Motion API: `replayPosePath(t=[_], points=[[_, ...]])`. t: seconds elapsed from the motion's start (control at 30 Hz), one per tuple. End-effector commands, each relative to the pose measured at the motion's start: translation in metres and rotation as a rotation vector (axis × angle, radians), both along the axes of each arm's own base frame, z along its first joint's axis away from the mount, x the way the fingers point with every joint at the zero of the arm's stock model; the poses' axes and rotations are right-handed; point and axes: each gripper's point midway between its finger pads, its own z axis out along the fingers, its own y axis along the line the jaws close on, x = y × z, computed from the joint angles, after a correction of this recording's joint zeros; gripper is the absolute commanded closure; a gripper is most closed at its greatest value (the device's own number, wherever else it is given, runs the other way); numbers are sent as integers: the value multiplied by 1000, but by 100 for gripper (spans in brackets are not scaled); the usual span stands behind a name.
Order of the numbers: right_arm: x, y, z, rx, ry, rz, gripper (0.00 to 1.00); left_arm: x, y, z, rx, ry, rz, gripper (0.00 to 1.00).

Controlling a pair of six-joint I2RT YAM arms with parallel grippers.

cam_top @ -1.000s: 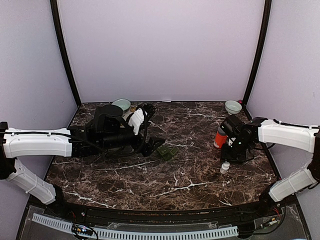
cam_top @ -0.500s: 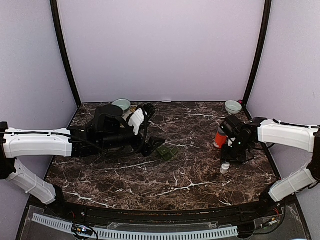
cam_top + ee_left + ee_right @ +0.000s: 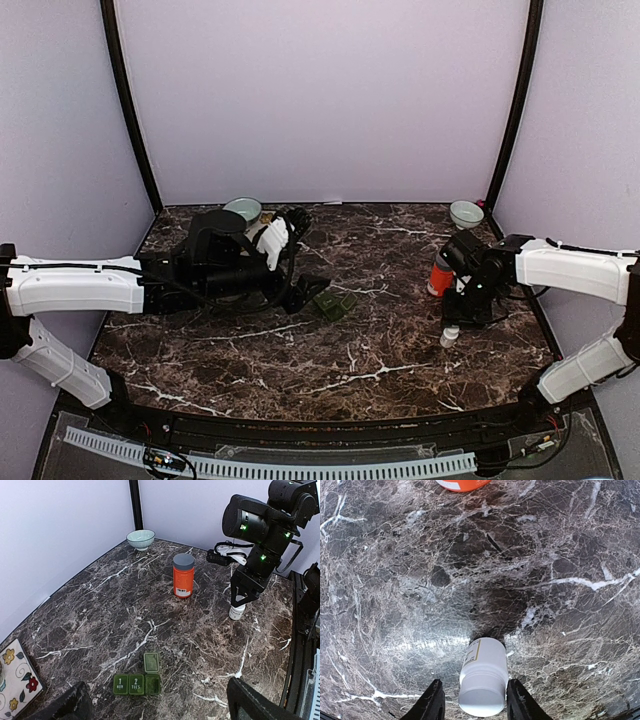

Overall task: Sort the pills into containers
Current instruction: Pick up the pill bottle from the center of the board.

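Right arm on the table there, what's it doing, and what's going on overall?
The right gripper is down over a small white bottle standing on the marble table, with a finger on each side and not yet clamped on it. The left gripper hangs wide open near the green pill organizer, which has one lid flipped open. An orange bottle stands capped nearby, untouched.

Soft, even light fills the scene. In the right wrist view the table (image 3: 560,540) carries a pale sheen left of centre, a white bottle (image 3: 483,682) throws a dark shadow toward the top of frame, and the edges bow.
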Motion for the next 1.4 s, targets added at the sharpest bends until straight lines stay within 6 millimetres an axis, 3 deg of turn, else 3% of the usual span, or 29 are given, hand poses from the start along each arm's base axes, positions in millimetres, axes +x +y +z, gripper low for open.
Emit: replayPosePath(t=[0.0,0.4,0.77,0.83,1.03,1.3,1.37], points=[[-5,-2,-3,0,23,-3,57,1,2,7,-2,-5,7,3],[-10,-4,-9,-24,38,0,60,1,2,8,-3,-1,9,3],[-10,-3,-7,-50,35,13,87,1,3,6,-1,2,14,3],[-10,-1,-4,-59,26,24,88,2,3,6,0,0,17,3],[5,25,34,-30,-84,93,93,7,4,11,13,-10,37,3],[26,90,98,114,-277,231,94,11,1,37,-25,24,20,1],[37,109,124,175,-349,256,95,18,4,47,-75,73,5,1]])
